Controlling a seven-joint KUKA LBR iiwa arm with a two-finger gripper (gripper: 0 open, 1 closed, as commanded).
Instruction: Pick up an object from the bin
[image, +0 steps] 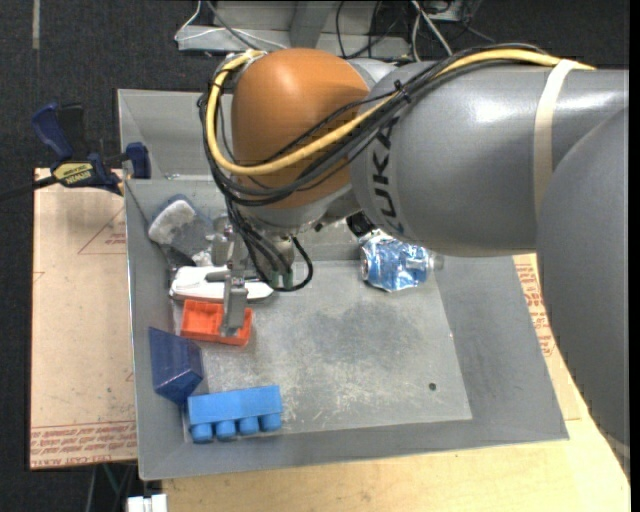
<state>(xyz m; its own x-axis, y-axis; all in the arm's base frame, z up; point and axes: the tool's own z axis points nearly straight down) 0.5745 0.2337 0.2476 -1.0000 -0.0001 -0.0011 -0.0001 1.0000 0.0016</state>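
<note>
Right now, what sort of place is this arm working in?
Most likely a robotics lab's bin-picking station: a KUKA arm over a grey metal bin of loose odds like a blue studded block and a crumpled blue wrapper, with cables behind.

An orange block (205, 322), a white piece (200, 288), a dark blue wedge (172, 362) and a lighter blue brick (235, 412) are seen in a grey bin (380, 350); a wrapper (393, 263) is mottled blue and silver.

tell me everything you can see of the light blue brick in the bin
The bright blue rectangular plastic-looking brick lies flat on the floor of the grey metal bin, in the view's lower left, with four round studs along its near edge. A dark blue wedge-shaped block seems to touch its far left corner.
</note>
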